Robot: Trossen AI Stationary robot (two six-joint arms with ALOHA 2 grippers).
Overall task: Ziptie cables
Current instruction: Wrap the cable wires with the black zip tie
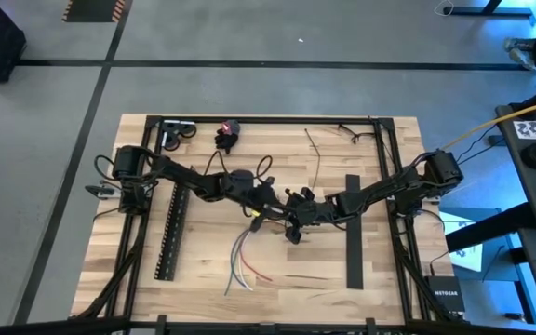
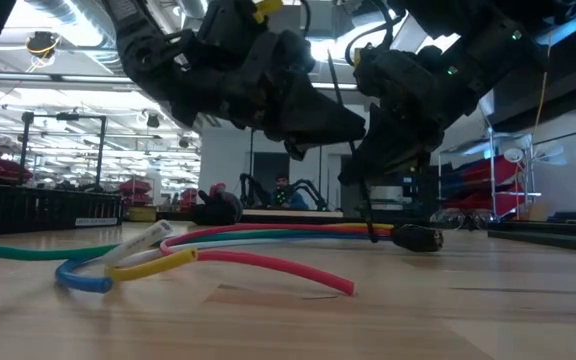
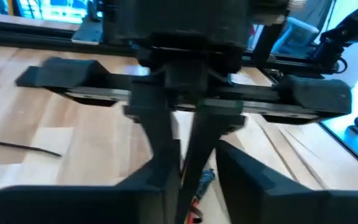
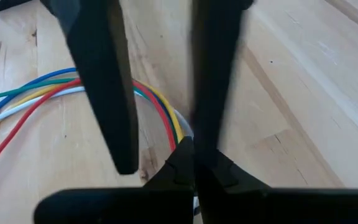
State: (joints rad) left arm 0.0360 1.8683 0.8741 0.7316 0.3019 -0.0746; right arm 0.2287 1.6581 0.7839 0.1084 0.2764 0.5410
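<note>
The cables (image 1: pixel 245 261) lie on the table's near middle, their red, green, yellow, white and blue wires fanned toward the near edge (image 2: pixel 218 250). Their black end (image 2: pixel 416 238) rests on the wood. Both grippers meet just above that gathered end. My left gripper (image 1: pixel 270 200) is open, and its fingers (image 4: pixel 104 81) point nearly sideways over the wires (image 4: pixel 42 93). My right gripper (image 1: pixel 293 221) is shut, facing the left one (image 3: pixel 179 155). A thin dark zip tie (image 2: pixel 360 190) stands up from the bundle between the two grippers. My right gripper (image 4: pixel 191 155) is shut on the thin zip tie strip (image 2: pixel 366 205), a little above the bundle. It comes slanting down from the table's right. The strip stands nearly upright, with its lower end at the wires beside the black end. The pinch itself is hidden by the fingers.
A long black slotted bar (image 1: pixel 170 228) lies left of the cables, and a flat black strip (image 1: pixel 353 233) lies to their right. Spare zip-tie strips (image 1: pixel 314 154) and small parts (image 1: pixel 226 133) sit toward the far edge. Black frame rails (image 1: pixel 384 158) border the table.
</note>
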